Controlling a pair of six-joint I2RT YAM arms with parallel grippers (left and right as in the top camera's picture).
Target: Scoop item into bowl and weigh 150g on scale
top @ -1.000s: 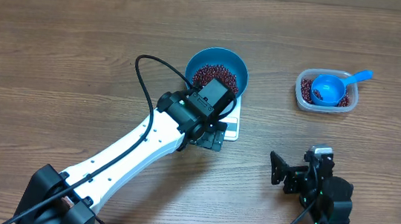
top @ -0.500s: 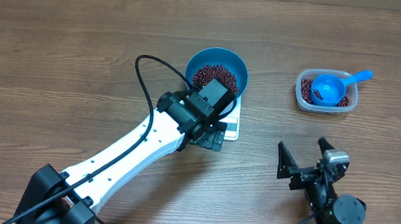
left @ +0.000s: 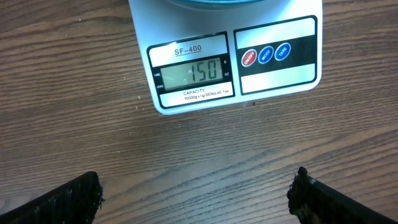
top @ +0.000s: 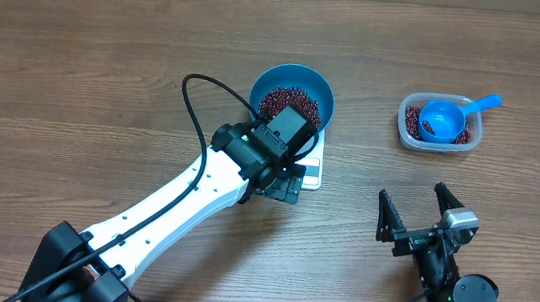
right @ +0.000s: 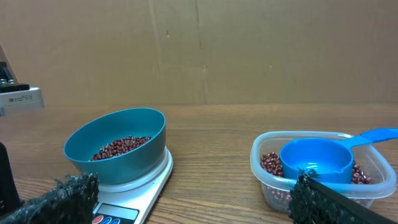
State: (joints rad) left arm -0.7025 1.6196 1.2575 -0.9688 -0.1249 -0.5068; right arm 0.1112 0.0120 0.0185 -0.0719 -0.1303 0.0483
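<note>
The bright-blue bowl (top: 324,98) stands on the white scale (top: 313,171) with a heap of dark red-brown beans (top: 290,102) inside. In the left wrist view the scale (left: 273,74) shows 150 on its display. My left gripper (top: 287,185) hovers open just in front of the scale's display edge, nothing between its fingers (left: 74,199). My right gripper (top: 413,208) is open and empty at the near right, pointing toward the far side.
A clear plastic tub (top: 405,125) with more beans and a small blue handled scoop (top: 442,119) resting in it sits at the far right. In the right wrist view the tub (right: 268,185) and scoop (right: 314,158) lie just past my right finger.
My right arm has risen and turned, so its open fingers now point at the far side. The left arm, bowl and scale have not moved.
</note>
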